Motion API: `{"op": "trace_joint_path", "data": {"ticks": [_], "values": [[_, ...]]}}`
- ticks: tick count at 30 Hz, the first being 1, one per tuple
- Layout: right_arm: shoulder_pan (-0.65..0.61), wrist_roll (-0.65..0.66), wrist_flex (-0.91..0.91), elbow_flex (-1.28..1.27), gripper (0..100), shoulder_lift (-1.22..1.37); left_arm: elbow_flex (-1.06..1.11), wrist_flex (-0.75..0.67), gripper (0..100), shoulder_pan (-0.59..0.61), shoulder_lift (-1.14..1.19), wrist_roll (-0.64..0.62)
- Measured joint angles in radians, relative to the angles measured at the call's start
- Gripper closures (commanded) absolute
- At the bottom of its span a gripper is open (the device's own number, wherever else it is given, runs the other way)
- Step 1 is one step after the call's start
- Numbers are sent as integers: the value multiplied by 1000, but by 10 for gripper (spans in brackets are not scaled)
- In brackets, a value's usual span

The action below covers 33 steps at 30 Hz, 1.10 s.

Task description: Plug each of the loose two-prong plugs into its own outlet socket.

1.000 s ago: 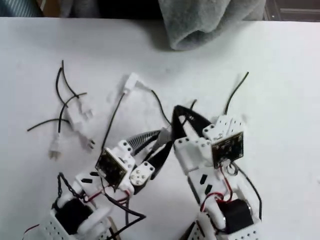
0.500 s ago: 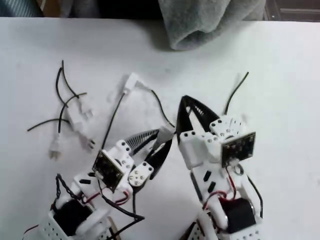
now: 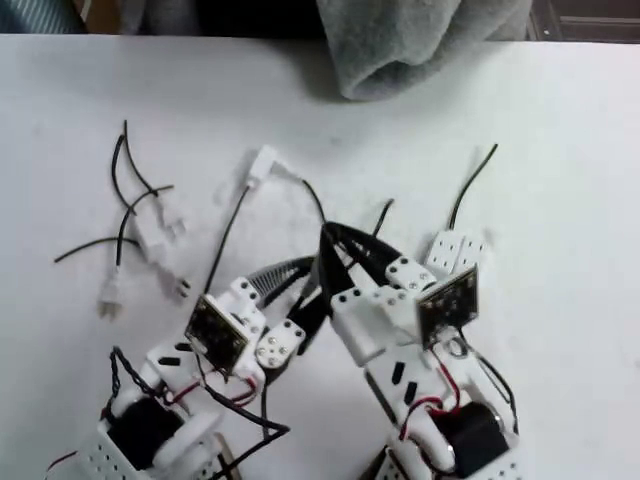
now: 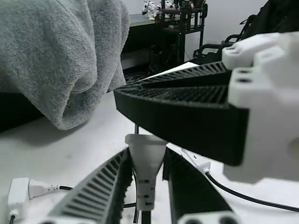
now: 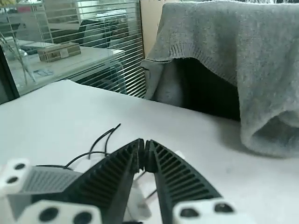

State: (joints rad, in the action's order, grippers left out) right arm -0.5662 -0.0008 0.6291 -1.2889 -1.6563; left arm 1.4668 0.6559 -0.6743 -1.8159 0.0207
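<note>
Roughly: a white tabletop (image 3: 560,150), with a grey cloth (image 3: 400,50) slumped over its far edge and window blinds behind. The left gripper (image 4: 145,156) is clamped on a white plug (image 4: 145,179). The right gripper (image 5: 144,143), fingertips pressed together and empty, crosses just above that plug, covering it from overhead; contact is unclear. A socket block (image 3: 455,250) sits beside the right arm. The loose plugs (image 3: 110,298) lie well apart, past the left arm.

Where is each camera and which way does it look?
High view: above the table, facing down; left arm and right arm show.
Left wrist view: on the left arm, past the left gripper, shut on a white plug, toward the grey cloth.
Right wrist view: on the right arm, past the shut right gripper toward that cloth.
All share the grey cloth.
</note>
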Motion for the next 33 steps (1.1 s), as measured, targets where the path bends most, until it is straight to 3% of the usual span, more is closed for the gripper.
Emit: {"op": "trace_joint_path", "data": {"ticks": [5, 13, 22, 27, 33], "values": [[60, 20, -115, -94, 978, 0, 2, 0, 978, 35, 2, -2], [155, 23, -137, -112, 978, 0, 2, 0, 978, 43, 2, 0], [155, 9, -127, -44, 978, 6, 0, 0, 978, 43, 0, 0], [58, -72, -118, 54, 979, 3, -2, -2, 978, 46, -2, 0], [14, 15, -89, 12, 979, 89, -2, -2, 978, 46, -2, 0]]}}
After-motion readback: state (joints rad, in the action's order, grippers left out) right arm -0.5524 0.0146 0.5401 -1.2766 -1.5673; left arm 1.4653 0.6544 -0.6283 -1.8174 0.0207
